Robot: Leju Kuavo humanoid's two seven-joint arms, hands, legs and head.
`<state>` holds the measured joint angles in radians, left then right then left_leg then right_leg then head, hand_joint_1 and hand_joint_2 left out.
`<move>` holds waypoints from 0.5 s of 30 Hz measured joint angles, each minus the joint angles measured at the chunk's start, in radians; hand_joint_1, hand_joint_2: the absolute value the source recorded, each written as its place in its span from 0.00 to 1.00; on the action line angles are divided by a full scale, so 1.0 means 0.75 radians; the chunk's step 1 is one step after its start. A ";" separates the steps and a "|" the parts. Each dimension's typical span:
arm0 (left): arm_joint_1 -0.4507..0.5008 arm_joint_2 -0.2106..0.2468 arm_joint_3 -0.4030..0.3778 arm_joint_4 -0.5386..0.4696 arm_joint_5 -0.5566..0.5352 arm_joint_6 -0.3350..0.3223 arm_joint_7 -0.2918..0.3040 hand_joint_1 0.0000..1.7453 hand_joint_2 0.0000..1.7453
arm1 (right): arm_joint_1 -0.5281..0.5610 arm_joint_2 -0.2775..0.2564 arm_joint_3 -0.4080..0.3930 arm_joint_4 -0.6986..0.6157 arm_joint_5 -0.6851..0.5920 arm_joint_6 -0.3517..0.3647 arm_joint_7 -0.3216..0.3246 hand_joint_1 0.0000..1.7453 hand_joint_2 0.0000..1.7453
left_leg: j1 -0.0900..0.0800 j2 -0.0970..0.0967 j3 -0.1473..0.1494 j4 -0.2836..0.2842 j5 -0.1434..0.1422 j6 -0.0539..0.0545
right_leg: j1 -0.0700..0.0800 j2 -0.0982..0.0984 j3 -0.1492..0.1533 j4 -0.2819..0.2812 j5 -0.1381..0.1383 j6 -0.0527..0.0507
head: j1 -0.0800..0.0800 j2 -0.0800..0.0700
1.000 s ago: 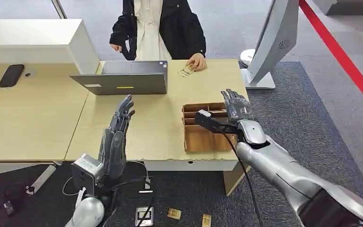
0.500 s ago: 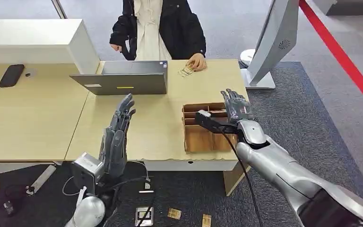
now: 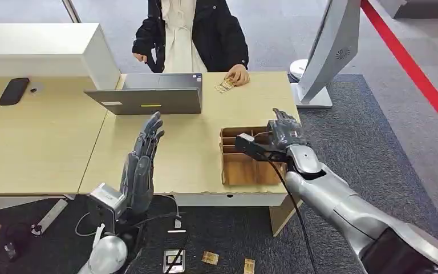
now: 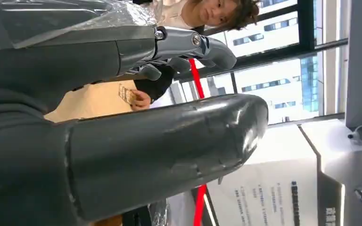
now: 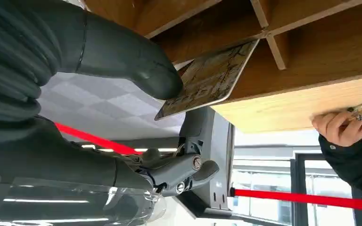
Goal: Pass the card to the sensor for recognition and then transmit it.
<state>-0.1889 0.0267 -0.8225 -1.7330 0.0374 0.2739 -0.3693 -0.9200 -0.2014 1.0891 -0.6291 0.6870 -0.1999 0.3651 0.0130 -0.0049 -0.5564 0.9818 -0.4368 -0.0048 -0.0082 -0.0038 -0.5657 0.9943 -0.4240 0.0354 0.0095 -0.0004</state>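
Cards: 1 in R hand (image 5: 66, 70), thumb-pinned card (image 5: 207, 77); 1 under person's hand (image 3: 238, 74).
Box (image 3: 250, 169): compartmented wood, contents unclear.
L hand (image 3: 142, 160): raised, fingers straight, holding nothing.

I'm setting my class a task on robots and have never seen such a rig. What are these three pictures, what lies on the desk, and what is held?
A humanoid robot with two silver arms. One picture looks down from its head; the others come from cameras at its wrists. On the desk lie a laptop and a wooden divider tray. The right hand, over the tray, touches a card. The left hand is raised, holding nothing. A person opposite rests a hand on another card.
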 joint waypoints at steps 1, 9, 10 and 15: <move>0.000 0.000 -0.001 0.002 0.000 0.000 0.000 0.00 0.00 | 0.000 -0.001 0.000 0.000 -0.001 -0.001 0.003 1.00 1.00 | 0.000 0.000 0.000 0.000 0.000 0.000 | 0.000 0.000 0.000 0.000 0.000 0.000 | 0.000 0.000; -0.003 0.000 -0.001 0.005 0.001 0.000 0.008 0.00 0.00 | 0.001 -0.004 0.000 0.000 -0.001 -0.005 0.014 1.00 1.00 | 0.000 0.000 0.000 0.000 0.000 0.000 | 0.000 0.000 0.000 0.000 0.000 0.000 | 0.000 0.000; -0.003 0.000 -0.001 0.005 0.001 0.000 0.009 0.00 0.00 | 0.001 -0.004 0.000 0.000 -0.001 -0.009 0.016 1.00 1.00 | 0.000 0.000 0.000 0.000 0.000 0.000 | 0.000 0.000 0.000 0.000 0.000 0.000 | 0.000 0.000; -0.003 0.000 -0.001 0.005 0.000 0.000 0.016 0.00 0.00 | 0.003 -0.003 0.000 -0.003 0.022 -0.086 0.020 1.00 1.00 | 0.000 0.000 0.000 0.000 0.000 0.000 | 0.000 0.000 0.000 0.000 0.000 0.000 | 0.000 0.000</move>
<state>-0.1913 0.0267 -0.8232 -1.7296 0.0374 0.2739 -0.3571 -0.9178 -0.2033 1.0891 -0.6310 0.7038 -0.2640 0.3800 0.0130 -0.0049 -0.5565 0.9818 -0.4368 -0.0048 -0.0081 -0.0038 -0.5657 0.9944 -0.4240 0.0354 0.0095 -0.0004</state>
